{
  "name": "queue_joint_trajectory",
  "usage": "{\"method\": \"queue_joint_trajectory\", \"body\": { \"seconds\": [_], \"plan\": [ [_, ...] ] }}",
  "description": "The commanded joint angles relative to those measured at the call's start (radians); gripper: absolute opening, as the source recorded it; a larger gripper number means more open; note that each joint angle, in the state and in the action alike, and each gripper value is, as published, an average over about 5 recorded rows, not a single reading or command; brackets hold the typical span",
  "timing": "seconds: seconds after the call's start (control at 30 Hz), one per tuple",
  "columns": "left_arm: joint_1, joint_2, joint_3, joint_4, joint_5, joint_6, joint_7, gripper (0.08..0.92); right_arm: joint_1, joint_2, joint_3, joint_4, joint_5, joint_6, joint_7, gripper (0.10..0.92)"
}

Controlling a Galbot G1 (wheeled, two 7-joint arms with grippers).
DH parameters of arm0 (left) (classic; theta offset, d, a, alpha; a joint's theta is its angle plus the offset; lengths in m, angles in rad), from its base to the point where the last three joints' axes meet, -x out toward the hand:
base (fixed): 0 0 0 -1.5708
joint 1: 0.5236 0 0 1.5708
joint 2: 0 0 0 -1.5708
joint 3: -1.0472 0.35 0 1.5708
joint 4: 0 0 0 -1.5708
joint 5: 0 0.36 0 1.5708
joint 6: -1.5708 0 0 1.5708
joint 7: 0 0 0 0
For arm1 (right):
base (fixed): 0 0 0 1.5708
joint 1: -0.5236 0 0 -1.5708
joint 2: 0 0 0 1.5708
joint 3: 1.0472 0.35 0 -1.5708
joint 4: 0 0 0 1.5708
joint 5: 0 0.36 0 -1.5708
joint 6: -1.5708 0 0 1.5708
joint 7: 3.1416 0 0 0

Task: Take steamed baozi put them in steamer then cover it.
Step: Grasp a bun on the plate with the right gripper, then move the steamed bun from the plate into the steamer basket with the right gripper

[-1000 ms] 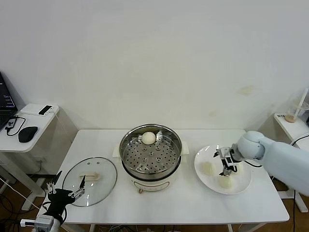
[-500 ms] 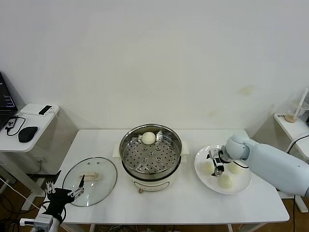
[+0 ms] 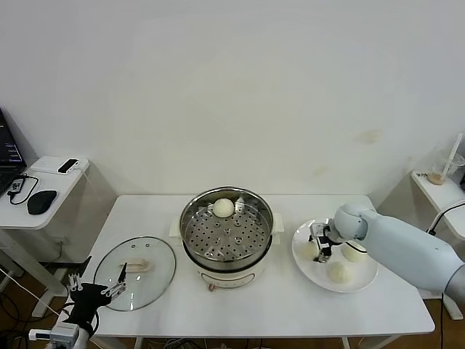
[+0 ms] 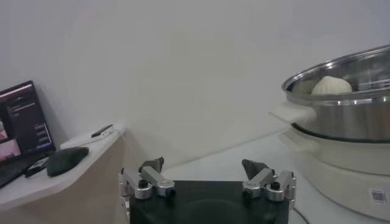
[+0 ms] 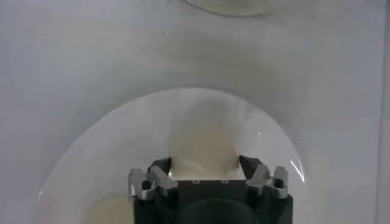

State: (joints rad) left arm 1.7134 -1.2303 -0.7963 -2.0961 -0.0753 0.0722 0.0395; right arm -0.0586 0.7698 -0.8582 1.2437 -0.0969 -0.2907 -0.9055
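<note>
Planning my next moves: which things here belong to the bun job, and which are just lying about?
Job: baozi in right gripper, two baozi on white plate, one baozi in steamer, glass cover.

Lying about: laptop, mouse, phone.

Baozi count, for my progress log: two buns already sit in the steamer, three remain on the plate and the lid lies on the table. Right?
Not quite. The head view shows only one baozi in the steamer, at the far side of the tray. The rest holds: three buns remain on the plate, one between the right hand's fingers, and the lid lies on the table.
</note>
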Motion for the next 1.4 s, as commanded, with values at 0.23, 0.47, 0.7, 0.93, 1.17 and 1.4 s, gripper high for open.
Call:
{"method": "queue_joint_trajectory", "body": {
  "seconds": [0.23,0.47,0.7,0.93,1.17,1.4],
  "plan": [
    [-0.001,-0.002,0.001,-0.005,-0.002,0.001,0.000,0.823,0.163,-0.066,-0.031,0.054,0.039,0.002,-0.088,0.594],
    [-0.009,0.001,0.010,-0.005,-0.003,0.001,0.000,0.823,0.378,-0.132,-0.120,0.144,0.137,-0.011,-0.088,0.602],
    [-0.018,0.007,0.015,-0.002,-0.005,0.001,0.000,0.823,0.616,-0.064,-0.244,0.190,0.289,-0.051,-0.056,0.602],
    [-0.025,0.013,0.007,0.008,-0.010,0.001,0.000,0.823,0.678,0.114,-0.305,0.200,0.434,-0.138,0.009,0.610],
    [-0.018,0.006,-0.002,0.009,-0.010,0.000,0.000,0.823,0.649,0.342,-0.334,0.151,0.543,-0.223,0.081,0.611],
    [-0.023,-0.004,-0.001,-0.006,-0.006,0.001,-0.001,0.823,0.552,0.496,-0.359,0.090,0.622,-0.334,0.151,0.611]
  ]
}}
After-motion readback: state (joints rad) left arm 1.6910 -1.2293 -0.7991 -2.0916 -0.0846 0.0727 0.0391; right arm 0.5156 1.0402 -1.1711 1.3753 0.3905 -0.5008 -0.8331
